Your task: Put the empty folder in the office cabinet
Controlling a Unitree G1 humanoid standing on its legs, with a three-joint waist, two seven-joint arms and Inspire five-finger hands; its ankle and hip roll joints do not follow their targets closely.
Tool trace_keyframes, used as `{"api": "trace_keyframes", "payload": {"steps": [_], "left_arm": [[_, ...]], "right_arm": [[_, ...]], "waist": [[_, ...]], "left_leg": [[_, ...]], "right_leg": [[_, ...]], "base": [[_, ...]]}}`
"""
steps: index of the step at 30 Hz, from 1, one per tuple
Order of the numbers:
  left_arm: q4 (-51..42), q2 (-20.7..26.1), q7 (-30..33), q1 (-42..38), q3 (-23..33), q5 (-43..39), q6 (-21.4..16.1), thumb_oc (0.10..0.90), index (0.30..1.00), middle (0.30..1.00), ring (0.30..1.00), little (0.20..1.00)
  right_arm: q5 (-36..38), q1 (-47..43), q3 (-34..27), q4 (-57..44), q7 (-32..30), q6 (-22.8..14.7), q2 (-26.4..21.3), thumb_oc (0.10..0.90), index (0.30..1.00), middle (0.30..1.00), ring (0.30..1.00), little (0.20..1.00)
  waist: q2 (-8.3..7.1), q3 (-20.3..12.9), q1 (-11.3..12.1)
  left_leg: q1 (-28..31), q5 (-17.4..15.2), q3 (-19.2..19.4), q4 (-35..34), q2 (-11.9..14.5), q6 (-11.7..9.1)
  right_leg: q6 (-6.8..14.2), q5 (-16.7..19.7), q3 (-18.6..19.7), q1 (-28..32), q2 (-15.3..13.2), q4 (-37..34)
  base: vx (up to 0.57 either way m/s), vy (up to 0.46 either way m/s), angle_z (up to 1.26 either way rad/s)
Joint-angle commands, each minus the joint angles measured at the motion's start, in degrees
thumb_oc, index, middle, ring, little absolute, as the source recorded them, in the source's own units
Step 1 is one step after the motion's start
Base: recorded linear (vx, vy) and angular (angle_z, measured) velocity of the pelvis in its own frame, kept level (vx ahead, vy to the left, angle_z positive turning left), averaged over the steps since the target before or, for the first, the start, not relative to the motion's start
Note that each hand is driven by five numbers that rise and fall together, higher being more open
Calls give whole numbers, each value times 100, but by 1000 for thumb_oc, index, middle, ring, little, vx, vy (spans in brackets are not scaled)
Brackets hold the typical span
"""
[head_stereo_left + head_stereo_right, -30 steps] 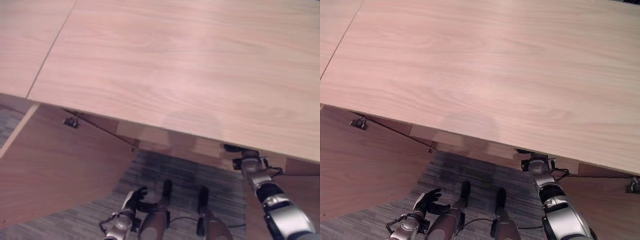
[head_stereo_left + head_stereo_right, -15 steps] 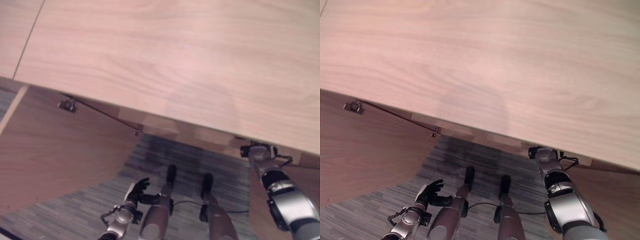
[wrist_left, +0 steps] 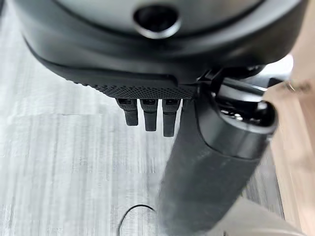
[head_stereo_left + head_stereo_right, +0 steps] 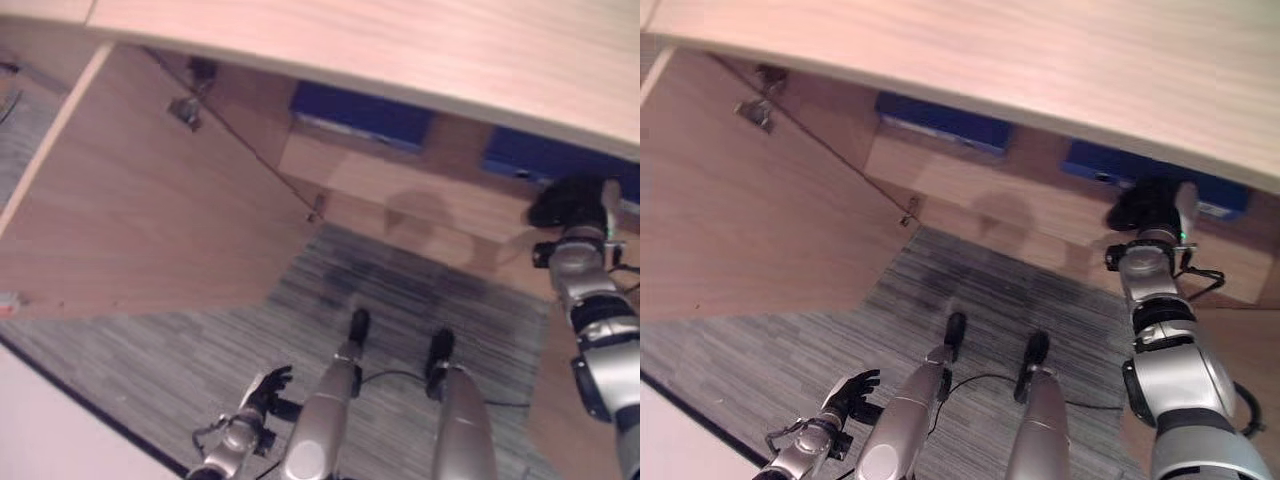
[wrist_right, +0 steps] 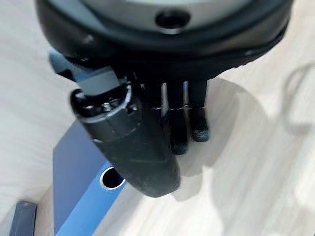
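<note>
A blue folder [image 4: 1095, 166] lies on the wooden shelf [image 4: 1020, 215] inside the cabinet, at its right side. Its flat blue face with a round finger hole [image 5: 78, 182] shows beside my right hand's thumb. My right hand [image 4: 1148, 205] hangs over the shelf just in front of that folder, fingers [image 5: 179, 123] relaxed and closed round nothing. A second blue folder [image 4: 945, 118] lies further left on the same shelf. My left hand [image 4: 850, 392] hangs low over the carpet, open and idle.
The cabinet's light wooden top [image 4: 400, 40] overhangs the shelf. Its door [image 4: 150, 220] stands swung open at the left, with hinges along its inner edge. Grey striped carpet [image 4: 420, 290] covers the floor in front.
The camera has tilted, so the cabinet's inside with its blue folders now shows beneath the top. My right hand stays at the shelf and the left hand still hangs low.
</note>
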Motion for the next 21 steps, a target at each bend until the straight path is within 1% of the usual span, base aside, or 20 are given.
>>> {"api": "trace_keyframes", "payload": {"steps": [1, 2, 3, 6, 7, 9, 10, 11, 13, 14, 15, 16, 17, 20, 21], "left_arm": [[277, 153, -57, 178, -209, 144, 5, 800, 900, 900, 900, 900], [433, 71, -64, 134, -138, 171, 58, 800, 900, 900, 900, 900], [434, 73, -64, 132, -141, 171, 57, 800, 900, 900, 900, 900], [731, -136, -64, 31, 59, 223, 155, 800, 900, 900, 900, 900], [840, -195, -61, 11, 172, 265, 192, 800, 900, 900, 900, 900], [994, -300, -44, 0, 365, 325, 251, 800, 900, 900, 900, 900], [1111, -405, -45, 21, 557, 342, 307, 800, 900, 900, 900, 900], [1110, -401, -45, 34, 552, 343, 306, 800, 900, 900, 900, 900], [1215, -458, -57, 69, 706, 414, 350, 800, 900, 900, 900, 900], [1236, -473, -50, 99, 741, 445, 361, 800, 900, 900, 900, 900], [1242, -508, -68, 126, 797, 474, 375, 800, 900, 900, 900, 900], [1250, -526, -74, 145, 849, 510, 393, 800, 900, 900, 900, 900], [1246, -556, -83, 202, 943, 499, 395, 800, 900, 900, 900, 900], [1250, -570, -77, 230, 995, 479, 397, 800, 900, 900, 900, 900], [1245, -575, -102, 254, 1135, 436, 390, 800, 900, 900, 900, 900]], "right_arm": [[137, 24, 31, -63, 95, -192, 45, 400, 300, 300, 300, 300], [165, 315, -72, -176, 137, -180, 291, 400, 300, 300, 300, 300], [163, 321, -78, -183, 135, -177, 290, 400, 300, 300, 300, 300], [74, 1159, -237, -725, 237, -187, 881, 400, 300, 300, 300, 300], [21, 1525, -262, -1027, 309, -214, 1061, 400, 300, 300, 300, 300], [-117, 2166, -305, -1546, 409, -214, 1380, 400, 300, 300, 300, 300], [-134, 2782, -399, -1920, 514, -244, 1662, 400, 300, 300, 300, 300], [-138, 2807, -402, -1942, 511, -235, 1666, 400, 300, 300, 300, 300], [-152, 3362, -454, -2291, 674, -266, 1847, 400, 300, 300, 300, 300], [-160, 3609, -444, -2464, 758, -252, 1906, 474, 411, 411, 411, 411], [-136, 3873, -423, -2653, 880, -242, 1946, 800, 900, 900, 900, 900], [-132, 4078, -425, -2765, 982, -245, 1974, 800, 900, 900, 900, 900], [-152, 4510, -399, -3101, 1159, -228, 2004, 800, 900, 900, 900, 900], [-175, 4767, -384, -3330, 1272, -226, 1978, 800, 900, 900, 900, 900], [-339, 5209, -324, -3738, 1523, -225, 1900, 800, 900, 900, 900, 900]], "waist": [[-167, -379, 213], [-231, -483, 189], [-221, -490, 193], [-356, -740, 93], [-425, -832, 26], [-516, -1025, -89], [-604, -1225, -200], [-605, -1228, -199], [-674, -1428, -312], [-690, -1508, -354], [-708, -1588, -419], [-719, -1663, -472], [-723, -1788, -563], [-737, -1841, -610], [-760, -1937, -688]], "left_leg": [[850, -151, -209, -93, 413, -345], [1132, -180, -205, -204, 461, -348], [1125, -147, -211, -225, 469, -345], [1606, -157, -197, -467, 526, -340], [1796, -155, -180, -567, 551, -345], [2079, -157, -160, -709, 568, -341], [2310, -159, -133, -827, 577, -342], [2329, -156, -133, -840, 579, -343], [2573, -160, -67, -963, 601, -355], [2679, -153, -32, -1028, 617, -361], [2773, -132, 18, -1094, 634, -374], [2847, -124, 53, -1142, 638, -383], [2987, -121, 118, -1212, 654, -407], [3044, -115, 148, -1235, 668, -421], [3150, -107, 204, -1267, 696, -442]], "right_leg": [[709, -448, 9, 1257, -178, -407], [699, -413, -13, 1540, -144, -586], [701, -367, -20, 1544, -132, -627], [688, -295, -80, 2014, -51, -937], [685, -275, -96, 2206, -30, -1044], [674, -245, -121, 2477, 11, -1227], [671, -199, -125, 2712, 55, -1396], [671, -194, -128, 2733, 58, -1411], [672, -133, -125, 2963, 85, -1601], [675, -106, -102, 3064, 106, -1692], [683, -69, -91, 3154, 120, -1793], [685, -47, -80, 3212, 133, -1865], [680, -7, -69, 3323, 150, -1964], [678, 8, -43, 3378, 167, -2007], [665, 25, -28, 3504, 187, -2126]], "base": [[119, -10, 3], [87, -5, 1], [104, 10, -3], [128, 3, -10], [153, -14, -3], [134, -2, -8], [101, -4, -14], [84, -16, -10], [75, -6, -9], [73, 7, -11], [49, 10, -11], [67, 15, -19], [48, 8, -32], [19, -20, -26], [-15, -43, -7]]}}
